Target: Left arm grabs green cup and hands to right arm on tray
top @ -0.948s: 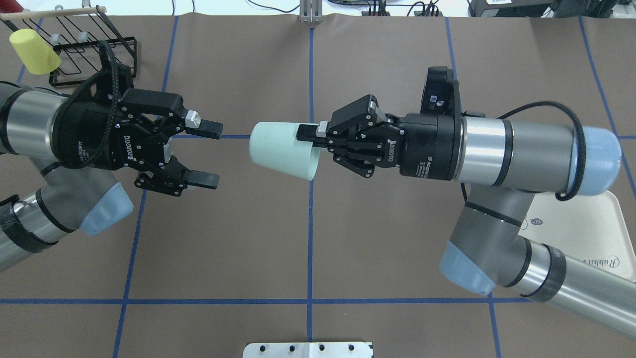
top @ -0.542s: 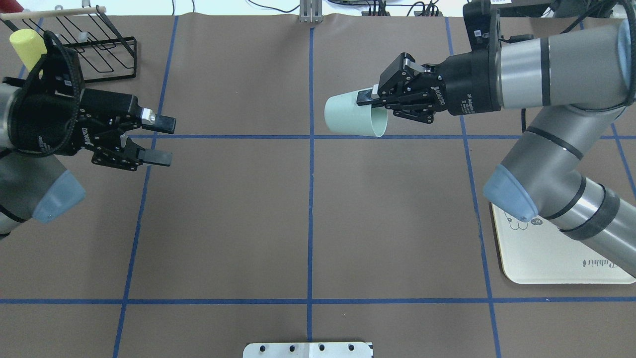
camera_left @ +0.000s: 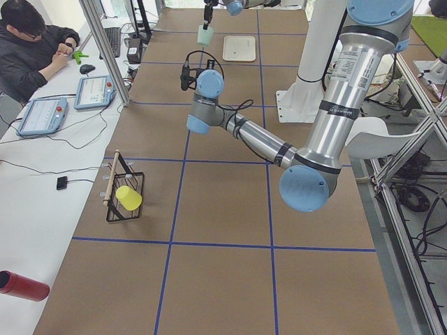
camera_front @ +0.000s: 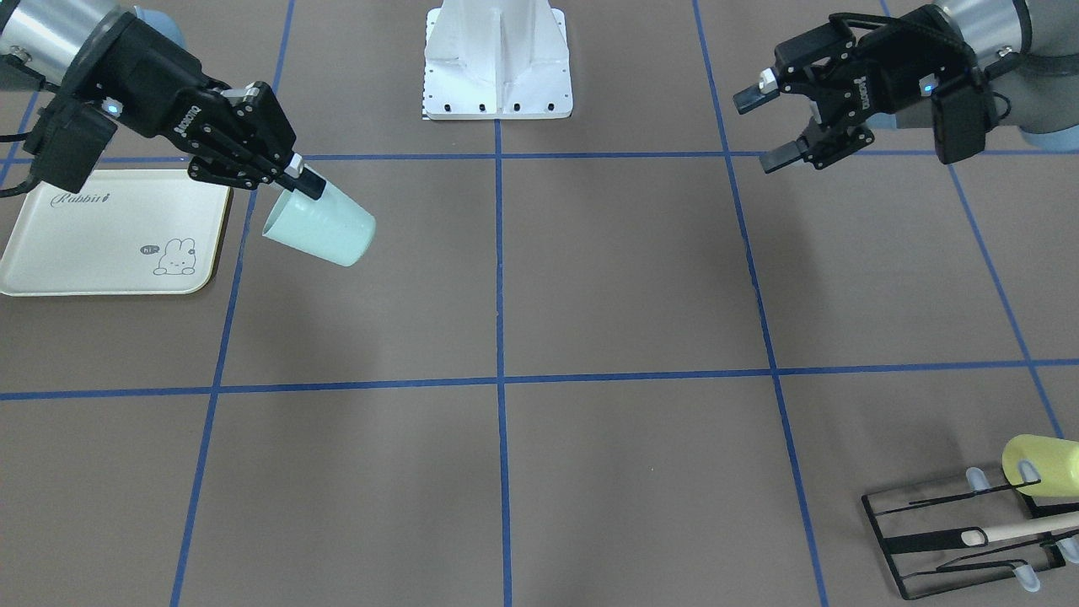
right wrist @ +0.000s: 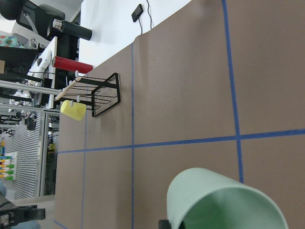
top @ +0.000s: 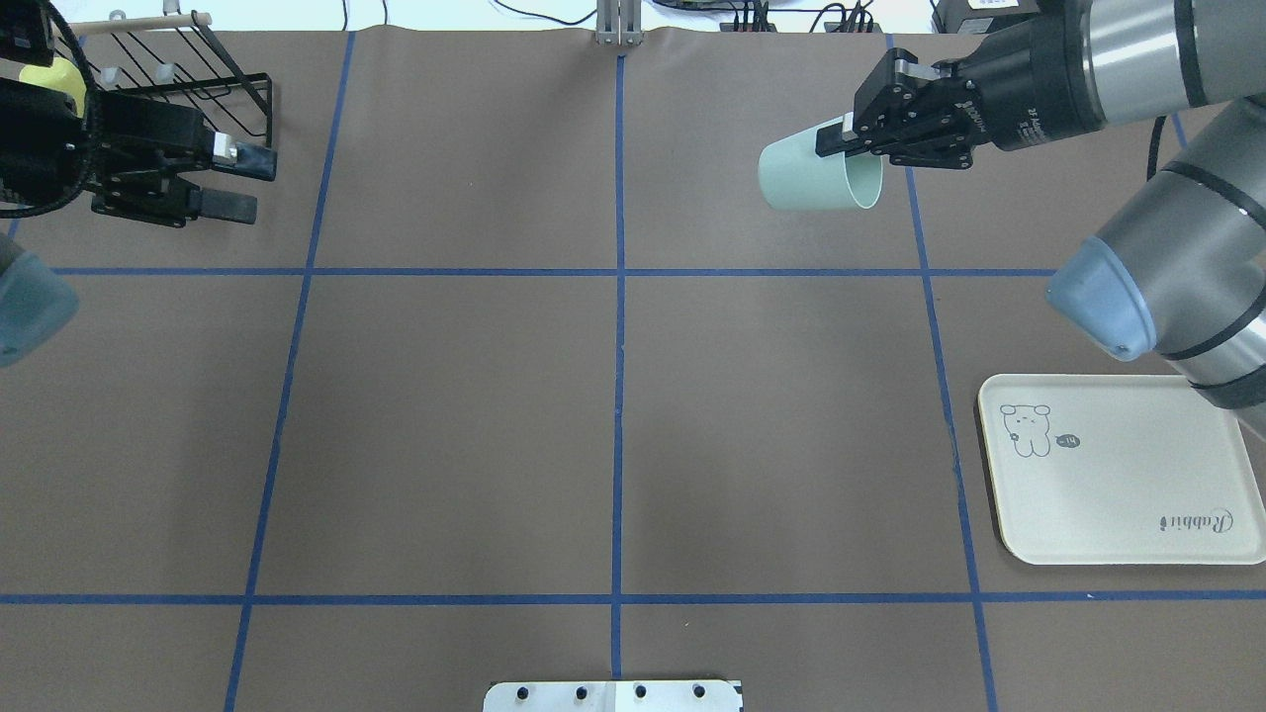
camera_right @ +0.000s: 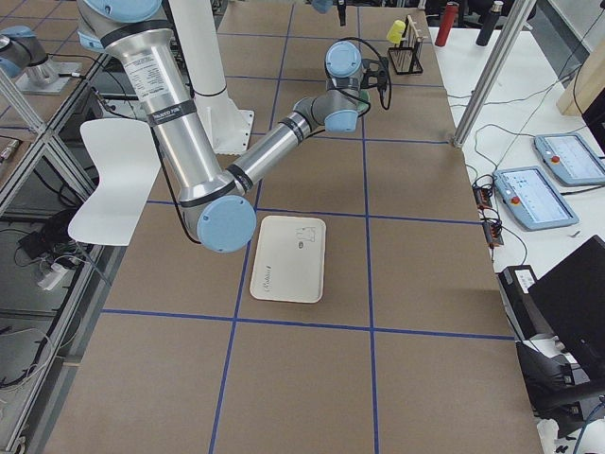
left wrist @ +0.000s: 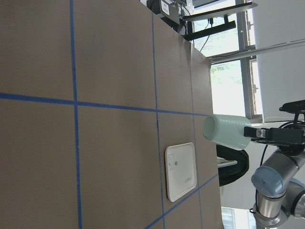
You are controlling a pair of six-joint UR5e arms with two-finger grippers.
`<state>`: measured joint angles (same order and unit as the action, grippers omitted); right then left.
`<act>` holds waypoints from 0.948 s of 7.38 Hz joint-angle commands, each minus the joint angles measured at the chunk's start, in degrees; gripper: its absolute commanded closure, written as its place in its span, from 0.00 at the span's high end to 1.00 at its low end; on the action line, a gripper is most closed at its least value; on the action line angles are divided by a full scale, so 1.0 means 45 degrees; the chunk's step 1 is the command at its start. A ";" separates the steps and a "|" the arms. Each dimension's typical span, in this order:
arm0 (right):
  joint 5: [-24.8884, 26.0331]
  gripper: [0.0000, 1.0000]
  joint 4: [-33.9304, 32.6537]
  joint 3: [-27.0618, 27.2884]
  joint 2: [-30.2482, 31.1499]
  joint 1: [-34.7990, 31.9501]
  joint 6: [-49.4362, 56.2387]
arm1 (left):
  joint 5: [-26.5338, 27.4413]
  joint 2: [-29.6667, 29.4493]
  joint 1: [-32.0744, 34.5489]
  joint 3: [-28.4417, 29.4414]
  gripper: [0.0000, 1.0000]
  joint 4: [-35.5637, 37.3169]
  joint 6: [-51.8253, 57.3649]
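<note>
**Green cup held in the air by the right gripper, well apart from the tray**

The right gripper (top: pixel 841 148) pinches the green cup (top: pixel 813 180) by its rim. One finger lies along the outer wall. The other goes into the mouth and is out of sight from overhead (the right wrist camera shows only a dark tip at the rim, and the frame's lower edge cuts the cup off). The right arm covers the far right corner of the tray (top: pixel 1118 494) in the overhead view. In the front-facing view the frame edge clips one end of the tray. The yellow cup (top: pixel 45 74) sits mostly behind the left wrist from overhead. The front-facing view shows more of it at the black wire rack (top: pixel 227 89).

The left gripper (top: pixel 247 186) has its fingers spread wide with nothing between them. It hangs at the table's far left, just in front of the rack in the overhead view.

A wide stretch of brown table (top: pixel 445 425) crossed by blue tape lines (top: pixel 618 396) lies between the two grippers. The cup hangs over the far right square, just beside a tape line running front to back. The tray lies flat near the table's right edge, nearer the robot.

The cup's long axis slants down across the table's width, base lower than mouth. Its open mouth faces the right gripper, and its closed base points toward the table's centre line.
</note>
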<state>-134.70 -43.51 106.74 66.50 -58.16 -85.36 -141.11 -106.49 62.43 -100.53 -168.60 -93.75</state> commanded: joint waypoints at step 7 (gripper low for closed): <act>0.0441 0.00 -0.3372 0.0050 0.1724 -0.1175 0.5428 | 0.0708 0.4150 0.3721 0.0015 1.00 0.6654 1.5890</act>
<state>-132.63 -56.12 107.00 72.98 -62.59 -64.34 -139.77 -89.89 76.85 -100.52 -144.46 -33.69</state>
